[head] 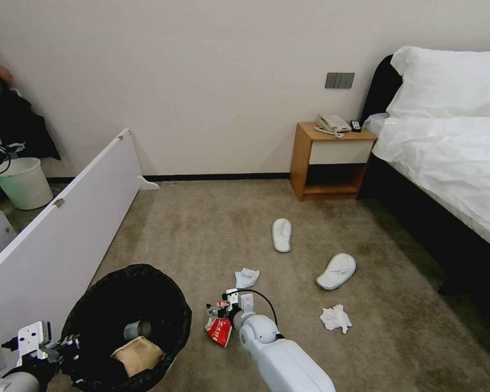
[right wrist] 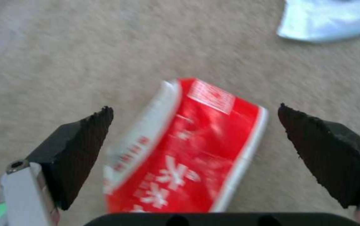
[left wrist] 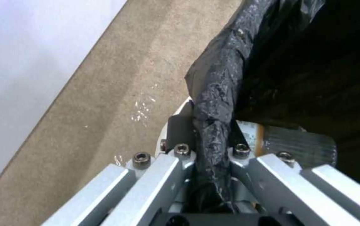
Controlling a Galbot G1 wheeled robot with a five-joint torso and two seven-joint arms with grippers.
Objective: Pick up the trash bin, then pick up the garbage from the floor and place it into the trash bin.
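Left gripper (left wrist: 213,147) is clamping the bag-lined rim of the trash bin (head: 126,321), near left above the carpet (head: 212,228); a cardboard scrap (head: 139,354) and a small bottle (head: 136,329) are sitting inside. Right gripper (right wrist: 194,138) is hanging wide open over the red-and-white wrapper (right wrist: 188,150), just right of the bin, wrapper lying between the fingers (right wrist: 79,150), not gripped. A tissue, a light-blue face mask and two slippers (head: 282,234) are lying farther right.
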